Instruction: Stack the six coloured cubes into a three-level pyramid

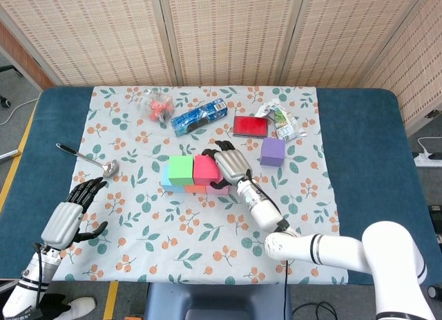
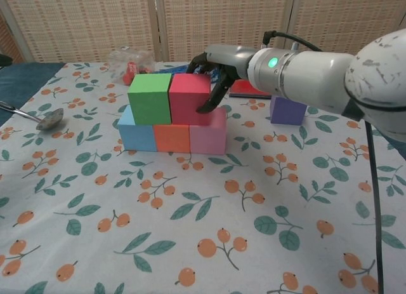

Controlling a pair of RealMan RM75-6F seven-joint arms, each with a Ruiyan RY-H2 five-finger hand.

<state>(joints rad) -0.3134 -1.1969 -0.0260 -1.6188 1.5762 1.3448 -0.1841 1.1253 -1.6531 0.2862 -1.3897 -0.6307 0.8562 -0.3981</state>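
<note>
Red cube at risk: right hand clasped on the second level with the top cube not yet placed.
Blue cube (image 2: 136, 134), orange cube (image 2: 172, 138) and pink cube (image 2: 208, 135) form the base row near the middle of the surface (image 2: 254, 243); the green cube (image 2: 150, 98) and red cube (image 2: 189, 98) sit touching on top of them. The right hand (image 2: 214, 68) has its fingers (image 2: 214, 102) curled around the red cube's right side and far edge, grasping it. If those fingers drag sideways while letting go, the red cube could slide off the pink one or shove the green cube left off its seat. The purple cube (image 2: 288, 110) lies well apart to the right, just near of a red packet (image 1: 250, 126); reaching for it with a wide sweep could clip the stack. The left hand (image 1: 72, 213) hovers at the near left corner, fingers spread and holding nothing.
</note>
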